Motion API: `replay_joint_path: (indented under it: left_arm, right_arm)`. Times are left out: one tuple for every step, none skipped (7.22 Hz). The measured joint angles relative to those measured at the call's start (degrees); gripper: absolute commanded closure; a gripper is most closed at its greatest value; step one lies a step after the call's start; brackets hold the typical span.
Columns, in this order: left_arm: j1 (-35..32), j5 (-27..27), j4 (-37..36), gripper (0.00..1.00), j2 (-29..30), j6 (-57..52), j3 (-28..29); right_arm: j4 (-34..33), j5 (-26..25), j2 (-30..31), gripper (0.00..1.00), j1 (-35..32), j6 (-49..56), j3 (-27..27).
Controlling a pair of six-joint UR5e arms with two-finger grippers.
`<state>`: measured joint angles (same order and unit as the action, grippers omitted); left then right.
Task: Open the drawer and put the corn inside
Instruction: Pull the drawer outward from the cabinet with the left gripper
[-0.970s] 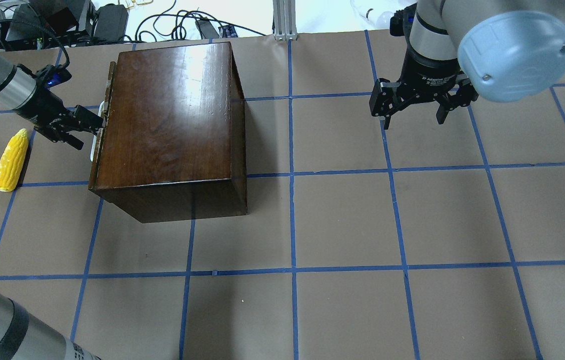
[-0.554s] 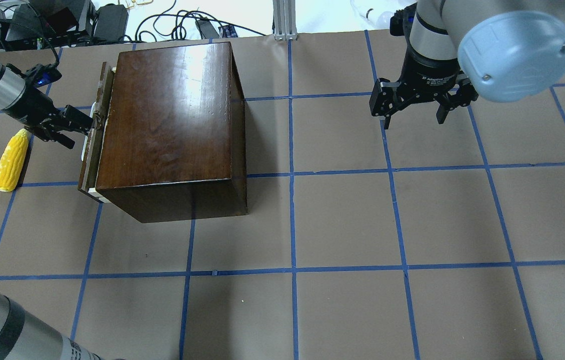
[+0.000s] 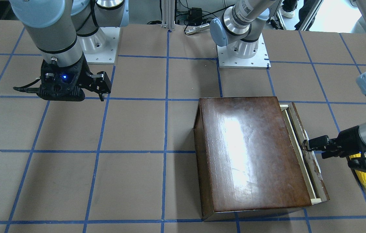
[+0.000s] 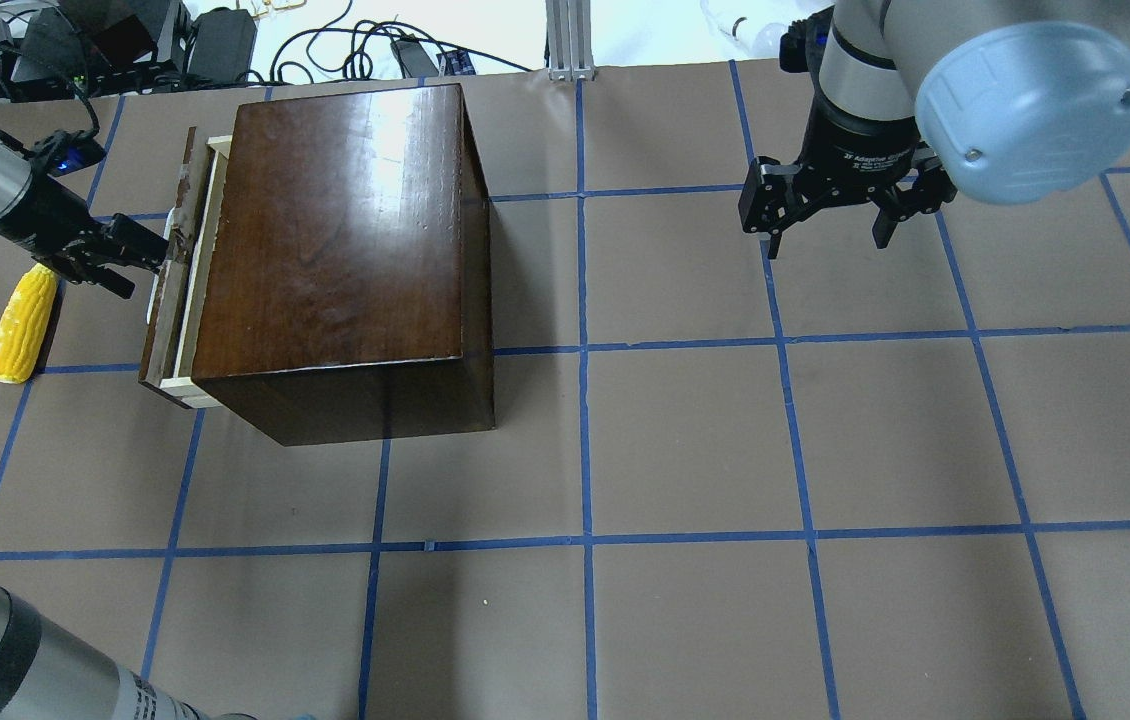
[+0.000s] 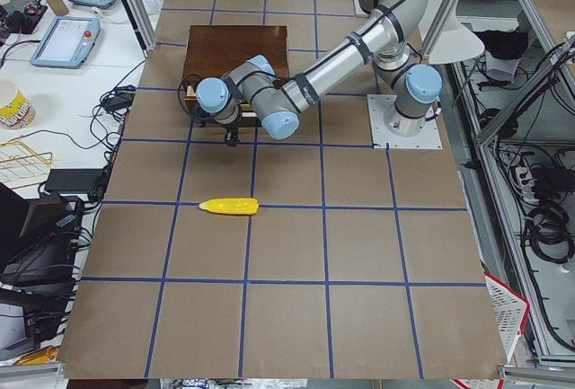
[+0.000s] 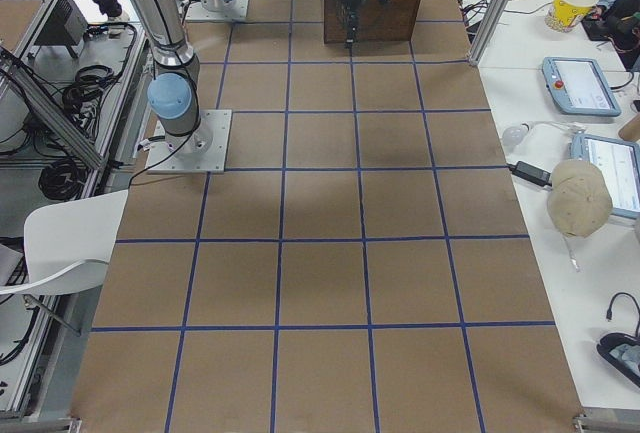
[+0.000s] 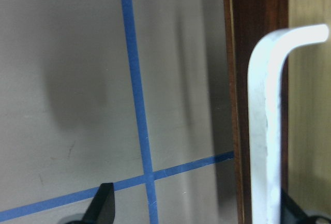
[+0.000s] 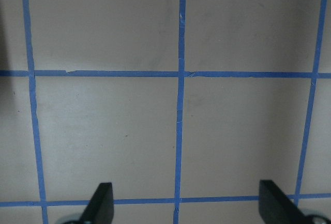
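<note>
The drawer [image 4: 170,272] has slid further out of the dark, glossy box [image 4: 335,230] toward the left edge of the overhead frame. My left pincer [image 4: 157,250] has drawn back with it, while the corn [image 4: 21,312] has stayed put.

A strip of pale wood now shows between the worn front panel and the box. In the left wrist view the white handle [image 7: 266,131] stands between the spread fingers, close against the one at lower right [image 7: 296,209]. That pincer is wide and clamps nothing.

The corn lies on the brown, blue-taped surface [image 4: 685,440] at the frame's left. It is just beyond the left pincer and apart from the drawer.

At upper right my right pincer [image 4: 825,238] hangs above the surface, its fingers [image 8: 101,203] wide apart and empty. White lettering [image 4: 870,158] on its collar begins "2F Adaptive"; the rest is too small for me to read.
</note>
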<state>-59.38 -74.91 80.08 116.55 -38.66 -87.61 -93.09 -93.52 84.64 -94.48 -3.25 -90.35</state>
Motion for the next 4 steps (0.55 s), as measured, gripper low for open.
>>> replay_joint_path:
  left_arm:
    - [0.0,-0.4,0.1,0.0,0.2,-0.6,0.8]
    - [0.2,-1.2,0.2,0.0,0.6,-1.2,1.8]
    - [1.1,-1.7,0.3,0.0,1.2,-2.1,2.6]
    - [2.2,-1.9,0.4,0.0,1.8,-3.2,2.9]
  right_arm:
    - [0.0,0.0,0.0,0.0,0.0,0.0,0.0]
    - [0.0,0.0,0.0,0.0,0.0,0.0,0.0]
    - [0.0,0.0,0.0,0.0,0.0,0.0,0.0]
    - [0.0,0.0,0.0,0.0,0.0,0.0,0.0]
